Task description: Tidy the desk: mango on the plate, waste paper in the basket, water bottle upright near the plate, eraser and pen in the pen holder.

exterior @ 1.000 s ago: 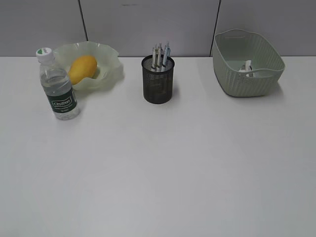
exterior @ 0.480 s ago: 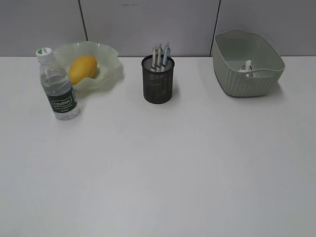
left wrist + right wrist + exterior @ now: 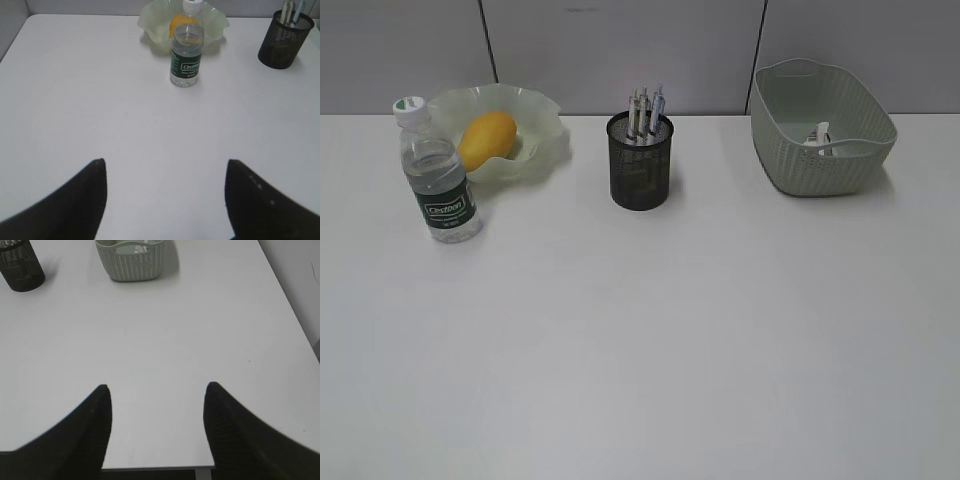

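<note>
Nothing has moved since a second ago. Along the desk's (image 3: 640, 350) far edge, the mango (image 3: 486, 140) sits in the plate (image 3: 545, 120), water bottle (image 3: 437, 172) upright beside it, pens in the pen holder (image 3: 640, 162), waste paper (image 3: 818, 136) in the basket (image 3: 820, 165). Left gripper (image 3: 165, 172) and right gripper (image 3: 156, 395) hang released, empty; tidying looks finished, though the eraser isn't visible.

No visible change: nothing on the desk (image 3: 640, 350) has moved
</note>
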